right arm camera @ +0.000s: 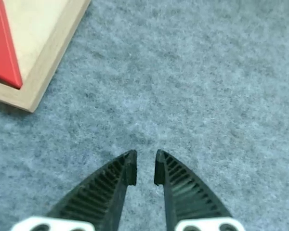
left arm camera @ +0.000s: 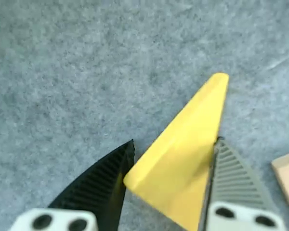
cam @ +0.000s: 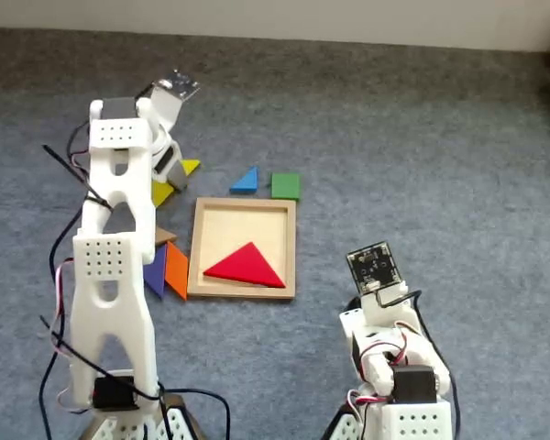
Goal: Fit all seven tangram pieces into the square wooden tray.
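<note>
My left gripper (left arm camera: 174, 144) is closing on the yellow triangle (left arm camera: 183, 159), black finger on one edge and grey finger on the other, over the carpet. From above, this yellow triangle (cam: 176, 180) lies just left of the square wooden tray (cam: 243, 213), under the left arm's wrist. A large red triangle (cam: 246, 266) lies in the tray's near half. My right gripper (right arm camera: 145, 166) hovers over bare carpet with only a narrow gap between its fingers and nothing in it; a corner of the tray (right arm camera: 43, 72) and the red triangle (right arm camera: 2, 48) sit beyond it.
A small blue triangle (cam: 246, 180) and a green square (cam: 285, 185) lie just behind the tray. An orange piece (cam: 176, 270), a purple piece (cam: 155, 272) and a brown piece (cam: 165, 236) crowd the tray's left side under the left arm. The right arm (cam: 394, 367) stands near front right.
</note>
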You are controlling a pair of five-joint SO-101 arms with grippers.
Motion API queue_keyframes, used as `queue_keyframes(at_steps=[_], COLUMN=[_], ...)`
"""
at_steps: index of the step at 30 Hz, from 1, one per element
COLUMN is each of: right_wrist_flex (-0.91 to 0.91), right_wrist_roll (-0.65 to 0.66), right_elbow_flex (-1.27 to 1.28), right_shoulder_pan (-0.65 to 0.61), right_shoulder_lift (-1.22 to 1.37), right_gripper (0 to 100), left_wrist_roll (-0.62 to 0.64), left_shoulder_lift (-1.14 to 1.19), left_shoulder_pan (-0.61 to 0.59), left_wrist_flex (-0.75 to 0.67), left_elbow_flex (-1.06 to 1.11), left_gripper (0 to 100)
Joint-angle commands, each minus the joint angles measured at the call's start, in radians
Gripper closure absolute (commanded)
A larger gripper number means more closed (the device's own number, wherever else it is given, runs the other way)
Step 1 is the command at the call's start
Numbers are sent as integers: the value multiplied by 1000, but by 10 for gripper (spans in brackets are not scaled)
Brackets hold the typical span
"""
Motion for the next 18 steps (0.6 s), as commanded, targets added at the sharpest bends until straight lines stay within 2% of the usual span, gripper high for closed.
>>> queue_keyframes(at_steps=[1,6,13,16,18], right_wrist_flex=[-21,-21,-21,-21,-21], right_wrist_roll=[14,15,15,15,15], right_elbow_flex=[116,116,116,116,116], right_shoulder_pan=[15,15,15,15,15], right_shoulder_lift=[-16,-16,-16,-16,-16], right_gripper=[922,922,922,922,922], left_wrist_roll=[-14,-14,-6,57,89], left_shoulder_lift=[1,-2,-1,-2,-2], left_shoulder_pan=[36,51,68,71,79], left_wrist_flex=[17,43,244,244,247], left_elbow_flex=[-4,-13,-246,-297,-300], left_gripper=[810,857,942,996,994])
